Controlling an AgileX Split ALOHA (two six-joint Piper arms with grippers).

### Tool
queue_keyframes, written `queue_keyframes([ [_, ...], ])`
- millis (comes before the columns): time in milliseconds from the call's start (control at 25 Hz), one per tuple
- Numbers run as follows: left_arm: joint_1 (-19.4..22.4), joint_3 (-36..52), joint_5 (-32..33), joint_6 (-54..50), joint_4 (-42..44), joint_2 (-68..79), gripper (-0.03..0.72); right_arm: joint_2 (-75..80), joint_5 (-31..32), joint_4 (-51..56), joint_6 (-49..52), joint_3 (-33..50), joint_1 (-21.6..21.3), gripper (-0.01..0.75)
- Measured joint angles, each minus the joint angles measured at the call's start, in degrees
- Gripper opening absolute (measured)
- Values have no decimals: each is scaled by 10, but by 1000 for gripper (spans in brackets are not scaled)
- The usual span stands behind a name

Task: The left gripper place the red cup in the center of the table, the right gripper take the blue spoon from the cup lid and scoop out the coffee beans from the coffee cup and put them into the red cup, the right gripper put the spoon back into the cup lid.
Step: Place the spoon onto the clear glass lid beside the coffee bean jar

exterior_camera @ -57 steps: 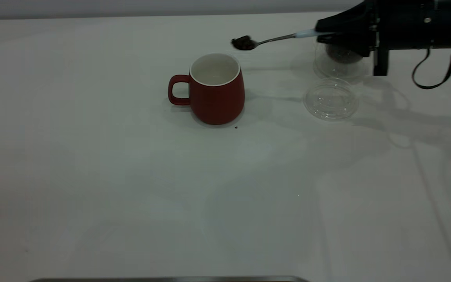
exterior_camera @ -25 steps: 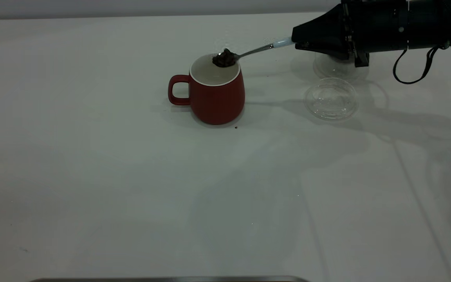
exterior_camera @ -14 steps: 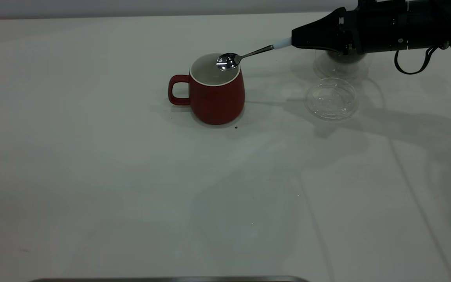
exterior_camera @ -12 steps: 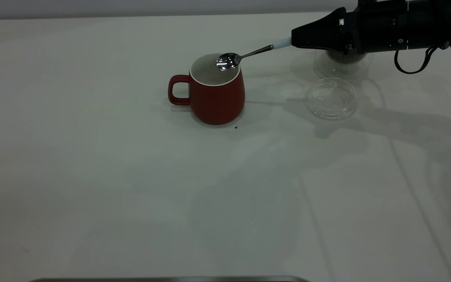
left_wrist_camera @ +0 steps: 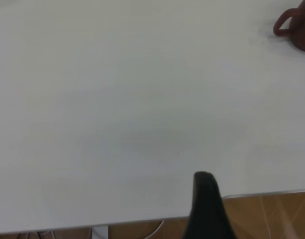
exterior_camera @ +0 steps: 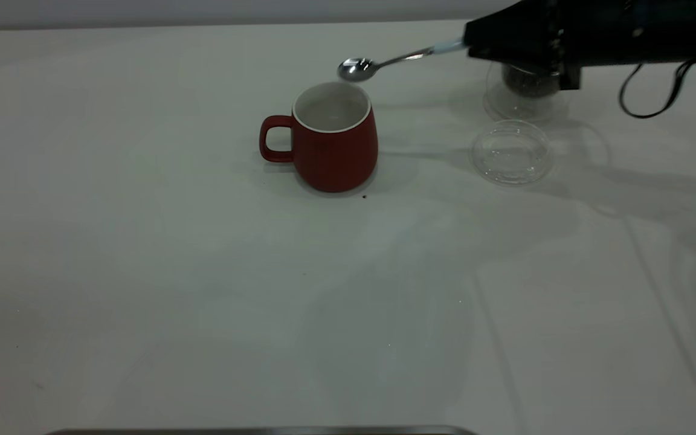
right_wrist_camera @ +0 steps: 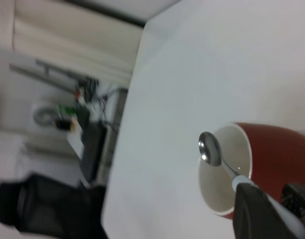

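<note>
The red cup [exterior_camera: 336, 142] stands upright near the middle of the table [exterior_camera: 203, 272], handle to the left. My right gripper [exterior_camera: 475, 41] is shut on the pale handle of the blue spoon [exterior_camera: 384, 61], holding it level. The spoon's empty shiny bowl hovers just above the cup's far rim. In the right wrist view the spoon [right_wrist_camera: 210, 148] hangs over the red cup [right_wrist_camera: 276, 149] ahead of the gripper [right_wrist_camera: 252, 199]. The coffee cup [exterior_camera: 526, 96] with coffee beans [exterior_camera: 529, 83] stands under that gripper. The cup lid [exterior_camera: 510, 152] lies empty in front of it. No beans show inside the red cup.
My left gripper [left_wrist_camera: 207, 199] is parked at the table's edge, far from the red cup [left_wrist_camera: 297, 30]. A tiny dark speck [exterior_camera: 364, 196] lies on the table by the red cup's base. A black cable [exterior_camera: 650, 99] loops below the right arm.
The spoon came over the red cup loaded with beans, emptied into it, and has now risen, empty, a little above the rim. The right arm has drawn slightly back to the right.
</note>
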Motion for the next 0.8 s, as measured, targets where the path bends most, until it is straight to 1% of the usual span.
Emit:
queue_keyframes([
  [200,0,0,0,0,0,0,586,-63,-7,0,44,73,-43,113],
  [360,0,0,0,1,0,0,586,-113,-37,1,48,149,-81,113],
  [520,0,0,0,1,0,0,586,-120,-69,2,48,208,-120,113],
  [640,0,0,0,1,0,0,586,-121,-105,3,48,221,-135,113],
  [800,0,0,0,1,0,0,586,-121,-172,4,48,221,-136,113],
])
